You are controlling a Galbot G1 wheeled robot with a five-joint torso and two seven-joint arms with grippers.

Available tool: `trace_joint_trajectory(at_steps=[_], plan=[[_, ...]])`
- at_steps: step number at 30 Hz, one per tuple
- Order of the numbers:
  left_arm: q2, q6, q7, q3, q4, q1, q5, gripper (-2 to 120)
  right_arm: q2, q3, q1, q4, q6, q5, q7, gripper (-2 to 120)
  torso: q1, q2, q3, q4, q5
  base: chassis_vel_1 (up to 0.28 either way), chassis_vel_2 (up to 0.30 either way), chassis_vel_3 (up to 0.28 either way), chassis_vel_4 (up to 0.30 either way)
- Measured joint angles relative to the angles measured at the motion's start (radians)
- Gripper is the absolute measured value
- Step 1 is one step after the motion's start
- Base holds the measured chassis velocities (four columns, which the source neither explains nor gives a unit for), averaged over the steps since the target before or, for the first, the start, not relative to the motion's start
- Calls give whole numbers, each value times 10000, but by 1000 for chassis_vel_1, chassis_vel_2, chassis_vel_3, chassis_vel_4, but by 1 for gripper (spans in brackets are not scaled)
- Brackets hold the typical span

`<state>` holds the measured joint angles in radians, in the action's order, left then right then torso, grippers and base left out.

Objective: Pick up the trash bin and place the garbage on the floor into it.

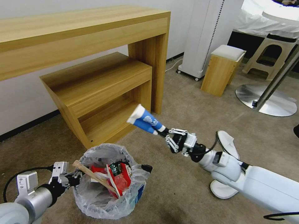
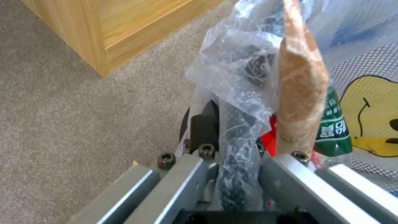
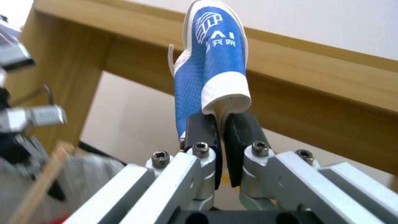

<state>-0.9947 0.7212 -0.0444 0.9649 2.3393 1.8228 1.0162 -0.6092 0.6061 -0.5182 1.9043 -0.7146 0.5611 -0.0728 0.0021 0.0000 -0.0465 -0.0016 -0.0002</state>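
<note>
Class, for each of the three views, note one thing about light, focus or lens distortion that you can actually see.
Head view: the desk edges bow, a wide-lens effect, and the steel base carries glare. Left wrist view: the wooden stick near the lens looks soft, while the bin's plastic bag glints. Right wrist view: the right claw pinches a sharp blue-white paper cup; the bin side is blurred.

Head view high and wide, wrist views close, perhaps sharing bin [image 1: 107, 180]

L arm is held low, its gripper [image 1: 75, 179] w/ jaws clamped at a rim. R arm is stretched fwd, gripper [image 1: 163, 132] jaws pinched closed.
</note>
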Motion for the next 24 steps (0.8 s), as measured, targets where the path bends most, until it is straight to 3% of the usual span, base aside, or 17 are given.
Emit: trace_joint_trajectory(at_steps=[12, 24], plan=[[-145, -6, 33, -73, -128, -243, -63, 0, -1552, 2436, 2448, -129, 224, 461, 360, 3, 0, 0, 1, 1, 0, 0, 0, 0, 0], [-211, -10, 34, -47, -123, -339, -13, 0, -2182, 3405, 3199, -382, 229, 584, 365, 3, 0, 0, 0, -1, 0, 0, 0, 0, 0]])
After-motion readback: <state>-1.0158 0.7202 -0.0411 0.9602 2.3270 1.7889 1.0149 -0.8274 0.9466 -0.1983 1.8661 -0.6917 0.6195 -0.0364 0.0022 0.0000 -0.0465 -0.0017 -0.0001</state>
